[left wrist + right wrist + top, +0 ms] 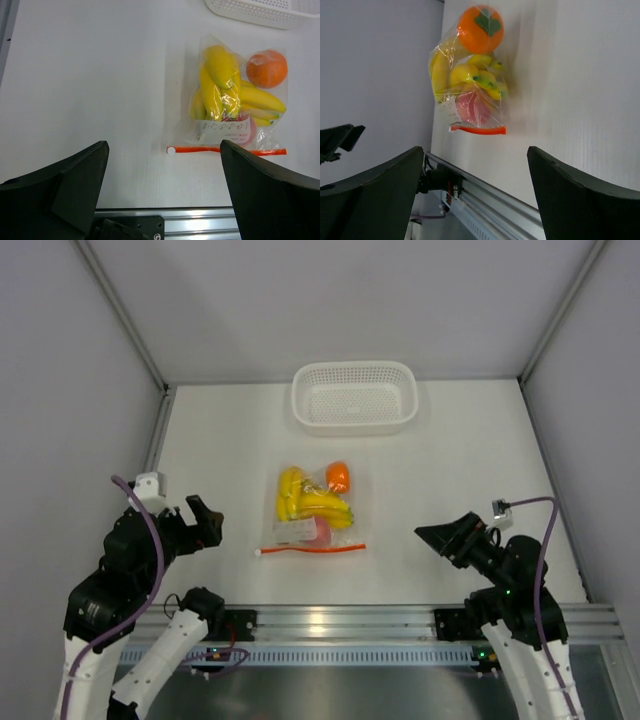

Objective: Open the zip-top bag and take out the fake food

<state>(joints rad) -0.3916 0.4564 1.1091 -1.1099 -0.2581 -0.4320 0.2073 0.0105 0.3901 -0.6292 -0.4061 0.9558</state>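
Note:
The clear zip-top bag (312,510) lies flat mid-table, its orange-red zip strip (312,549) along the near edge. Inside are yellow banana bunches (305,499), an orange fruit (339,477) and a pink peach (322,530). The bag also shows in the left wrist view (235,95) and the right wrist view (470,75). My left gripper (207,522) is open and empty, left of the bag. My right gripper (440,537) is open and empty, right of the bag. Both are clear of the bag.
A white perforated basket (354,396) stands empty at the back, beyond the bag. A metal rail (330,622) runs along the near table edge. Grey walls close in the left, right and back sides.

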